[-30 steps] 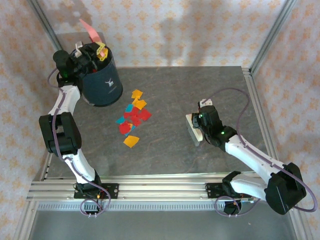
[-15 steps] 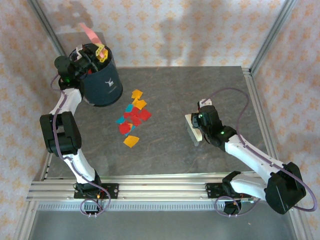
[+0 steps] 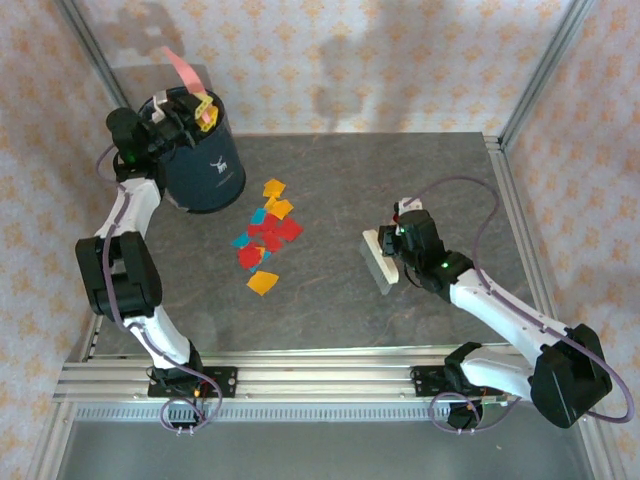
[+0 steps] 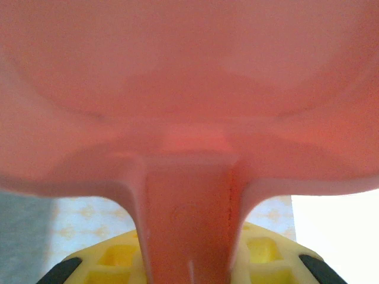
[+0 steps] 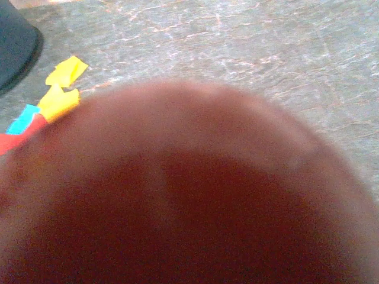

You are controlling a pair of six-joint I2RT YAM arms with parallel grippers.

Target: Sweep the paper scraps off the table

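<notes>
The left arm stands up from its base at the near edge, bends at a dark elbow and stretches far away toward the back left corner. Its wrist is turned to the right there, and the left gripper is raised high. The yellow fingers of this gripper are closed on the handle of the pink dustpan. The right arm is folded lower. Its dark shoulder block leans out to the right, and the white forearm runs back toward the left and away. The right gripper is held low, pointing left, with jaws closed on a brush.
</notes>
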